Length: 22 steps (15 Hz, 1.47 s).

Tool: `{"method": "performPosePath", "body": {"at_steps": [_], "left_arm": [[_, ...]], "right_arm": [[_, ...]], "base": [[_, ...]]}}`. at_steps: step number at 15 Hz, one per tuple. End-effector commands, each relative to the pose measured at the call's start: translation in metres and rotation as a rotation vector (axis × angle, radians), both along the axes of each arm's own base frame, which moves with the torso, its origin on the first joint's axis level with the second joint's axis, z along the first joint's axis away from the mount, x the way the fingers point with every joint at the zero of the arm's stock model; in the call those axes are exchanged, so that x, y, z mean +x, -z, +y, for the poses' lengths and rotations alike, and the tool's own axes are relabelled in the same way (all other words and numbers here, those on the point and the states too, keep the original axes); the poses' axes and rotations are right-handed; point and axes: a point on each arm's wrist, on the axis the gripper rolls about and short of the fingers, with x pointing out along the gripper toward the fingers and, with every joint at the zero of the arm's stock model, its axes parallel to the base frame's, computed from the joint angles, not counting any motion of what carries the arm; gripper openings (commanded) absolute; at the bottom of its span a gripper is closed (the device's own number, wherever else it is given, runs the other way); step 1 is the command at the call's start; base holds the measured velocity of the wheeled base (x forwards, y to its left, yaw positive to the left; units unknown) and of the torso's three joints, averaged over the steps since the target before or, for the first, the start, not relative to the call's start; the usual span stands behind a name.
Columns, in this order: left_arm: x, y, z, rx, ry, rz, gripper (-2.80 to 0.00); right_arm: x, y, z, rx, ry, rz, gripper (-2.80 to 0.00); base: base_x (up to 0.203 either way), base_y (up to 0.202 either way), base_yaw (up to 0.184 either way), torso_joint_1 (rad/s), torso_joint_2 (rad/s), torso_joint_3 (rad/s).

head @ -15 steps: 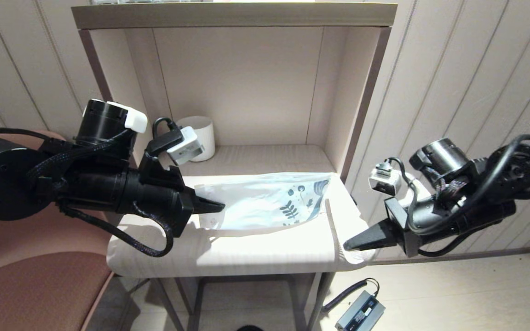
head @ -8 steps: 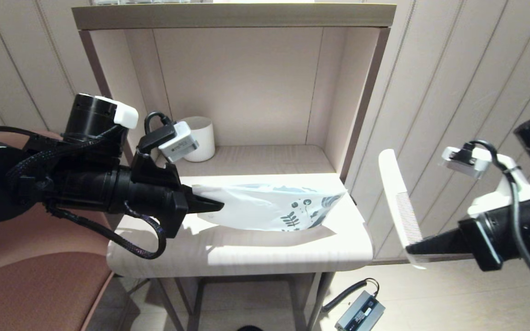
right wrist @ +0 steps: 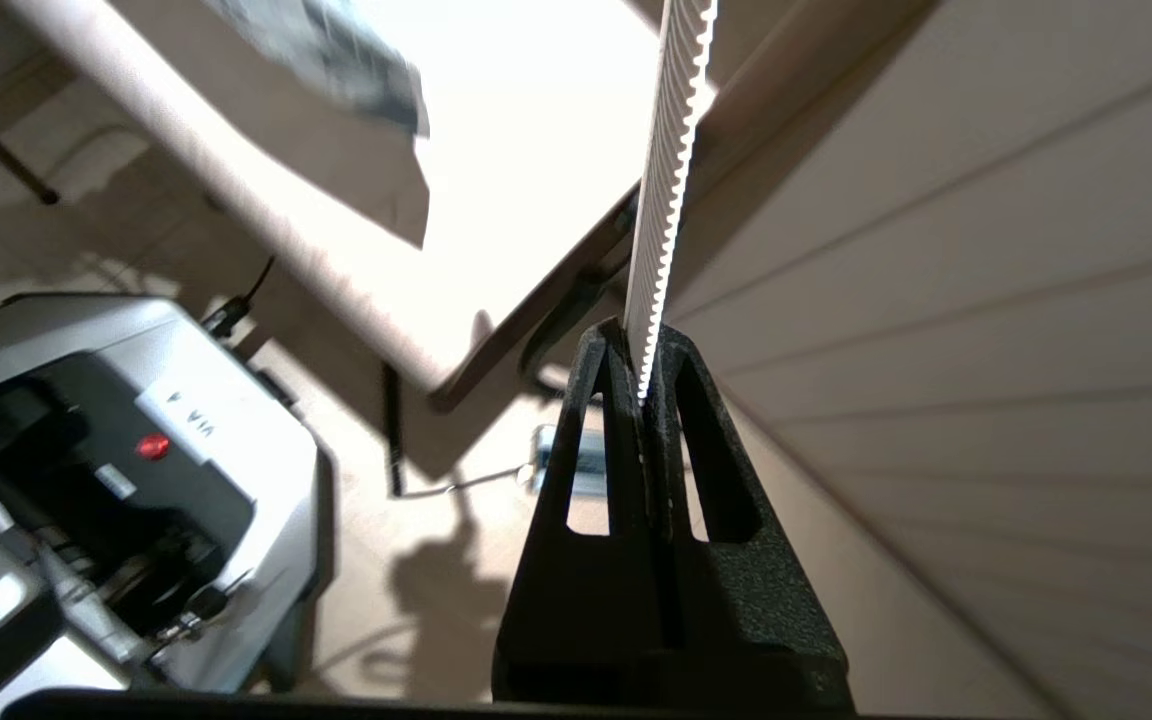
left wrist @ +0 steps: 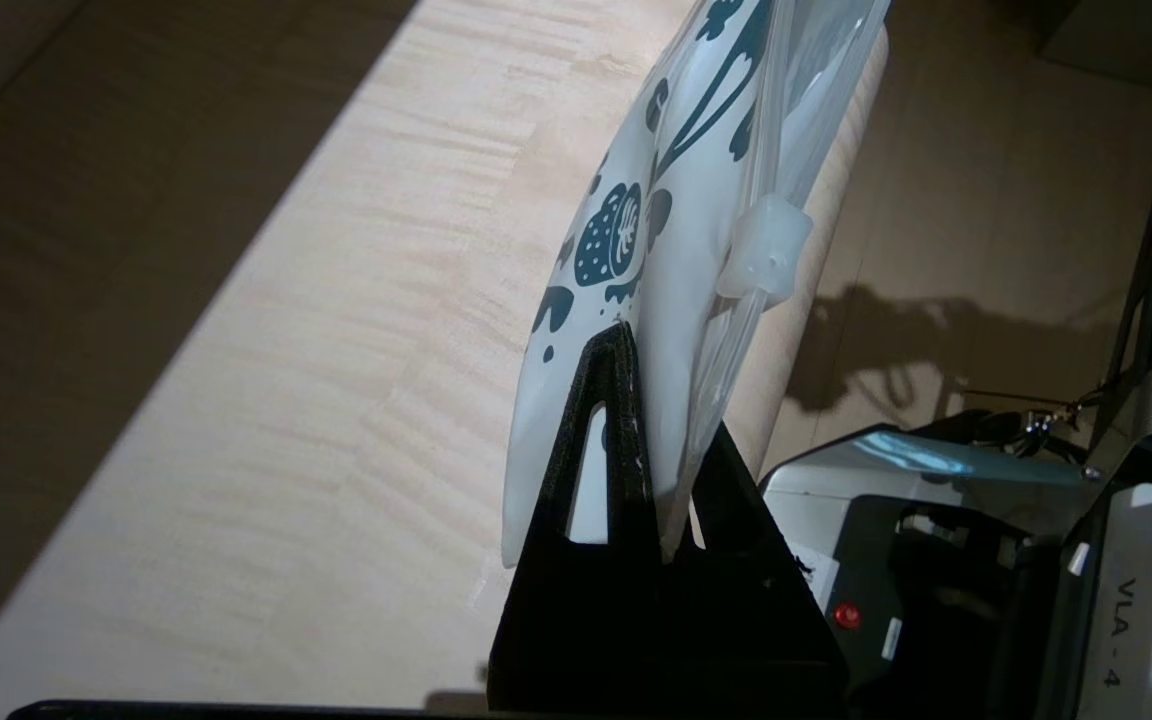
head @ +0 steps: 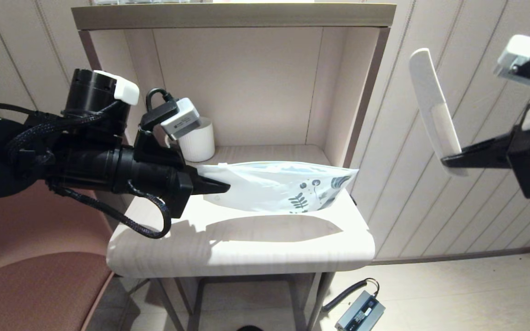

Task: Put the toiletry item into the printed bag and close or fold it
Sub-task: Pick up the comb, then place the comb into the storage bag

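**Inspector A:** Comb: where, and what is obscured?

**Inspector B:** Held in the air to the right of the table, well apart from it, standing near upright. Its lower end is pinched between the pressed-together fingers of the right gripper. In the right wrist view the comb's far end is cut off by the picture edge.

**Inspector A:** Printed bag?

**Inspector B:** Lifted above the table, casting a shadow on it. The left gripper has its fingers clamped on the plain end; the leaf-printed end points right. The zip slider shows in the left wrist and head views. Whether the mouth is open, I cannot tell.

**Inspector A:** Surroundings?

**Inspector B:** A white mug partly hidden behind the left wrist camera.
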Motion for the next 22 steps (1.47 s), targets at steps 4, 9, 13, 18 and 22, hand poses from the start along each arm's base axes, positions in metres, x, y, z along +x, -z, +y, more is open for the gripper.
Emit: {"method": "performPosePath", "body": {"at_steps": [4,9,13,18,22], "left_arm": [[0.016,0.014,-0.009,0.027,0.019,0.018,-2.80],[0.022,0.019,-0.013,0.043,0.036,0.003,-2.80],[0.018,0.013,-0.019,0.032,0.058,-0.013,-2.80],[0.012,0.010,-0.028,0.024,0.089,-0.013,-2.80],[0.011,0.010,-0.029,0.024,0.092,-0.013,-2.80]], "right_arm": [[0.034,-0.026,0.032,-0.219,-0.194,-0.031,-2.80],[0.033,-0.006,0.059,-0.386,-0.334,0.038,-2.80],[0.039,0.002,0.081,-0.363,-0.401,0.057,-2.80],[0.059,0.015,0.114,-0.266,-0.464,0.051,-2.80],[0.073,0.025,0.127,-0.249,-0.479,0.057,-2.80]], "base": [[0.000,0.000,0.000,0.000,0.00,0.000],[0.000,0.000,0.000,0.000,0.00,0.000],[0.000,0.000,0.000,0.000,0.00,0.000],[0.000,0.000,0.000,0.000,0.00,0.000],[0.000,0.000,0.000,0.000,0.00,0.000]]}}
